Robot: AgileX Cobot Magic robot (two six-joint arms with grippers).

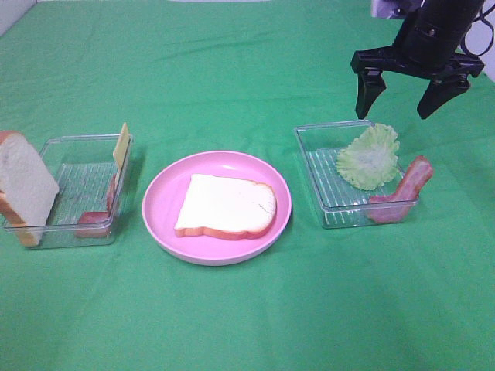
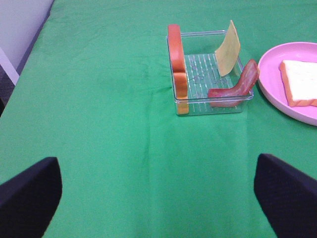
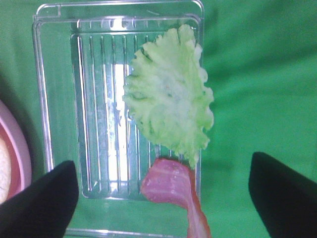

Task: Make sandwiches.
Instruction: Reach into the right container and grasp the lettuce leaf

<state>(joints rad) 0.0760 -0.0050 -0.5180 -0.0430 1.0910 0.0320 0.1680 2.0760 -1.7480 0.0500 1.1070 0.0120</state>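
A green tabletop (image 1: pixel 232 77) carries three dishes in a row parallel to its near edge. In the middle sits the pink plate (image 1: pixel 165 202), and on it a flat bread slice (image 1: pixel 226 205) lies white face up, its orange-brown crust showing along the near side. Toward the left edge stands the left tray (image 1: pixel 81 179), clear plastic. A standing bread slice (image 1: pixel 25 185) leans at the tray's end nearest that edge, and a cheese slice (image 1: pixel 121 145) is propped against the opposite wall, rising above the rim. The left bacon strip (image 1: pixel 97 220) curls in the tray's near corner on the plate side. Toward the right edge is the right tray (image 1: pixel 321 182). A lettuce leaf (image 1: pixel 370 157) is tilted against its outer wall and pokes over the rim. The right bacon strip (image 1: pixel 402 193) crosses the rim at the tray's near outer corner, one end sticking up, and appears to touch the leaf's lower edge. The right end effector (image 1: pixel 395 113) hangs in the air above the far outer corner of the right tray, released and holding nothing. The left end effector (image 2: pixel 156 158) shows only in its wrist view, fingers (image 2: pixel 29 196) spread wide over bare cloth, released, well apart from the left tray.
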